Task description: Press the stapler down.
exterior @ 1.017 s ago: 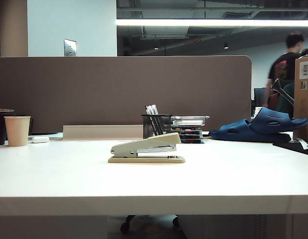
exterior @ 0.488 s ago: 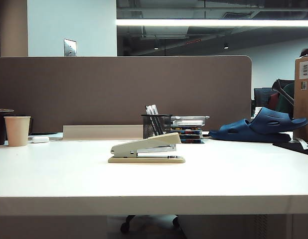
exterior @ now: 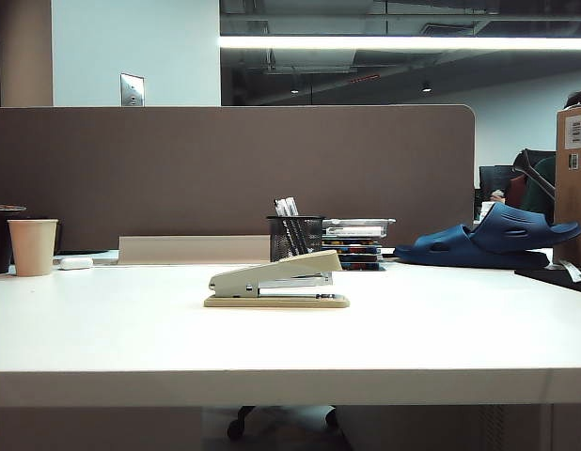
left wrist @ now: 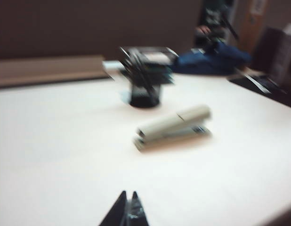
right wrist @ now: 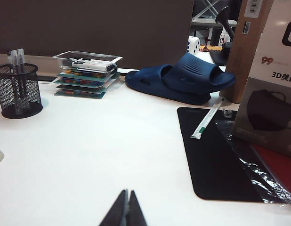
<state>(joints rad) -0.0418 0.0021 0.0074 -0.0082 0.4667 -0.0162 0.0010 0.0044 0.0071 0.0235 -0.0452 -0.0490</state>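
a: where is the left gripper (left wrist: 128,207)?

b: low over the white table (left wrist: 51,155), its two dark fingers pressed together with nothing between them. that view is blurred.

a: and out from it?

b: the stapler (left wrist: 173,126) lies ahead of it and a little to one side, well apart from the fingertips, flat on the table with its top arm raised at the far end. beyond the stapler stands a black mesh pen cup (left wrist: 144,84), and past that a stack of trays, too blurred to read.

a: the right gripper (right wrist: 127,207)?

b: also just above the table, fingers closed tip to tip, holding nothing. ahead of it is bare white surface; off to one side lies a black mat (right wrist: 209,155) with a wrapped straw (right wrist: 207,118) across its far corner, and a box printed with a mask (right wrist: 272,89) next to the mat. farther out rests a pair of blue slippers (right wrist: 183,79), stacked one on the other. the pen cup (right wrist: 17,90) is on the opposite side, with the stack of trays (right wrist: 85,73) behind it.

a: can you see either gripper from the front camera?

b: no, only the table. there the stapler (exterior: 276,280) sits near the middle, untouched, with the pen cup (exterior: 293,235) just behind it. a paper cup (exterior: 33,246) stands far off at the left edge, a small white object (exterior: 76,263) beside it.
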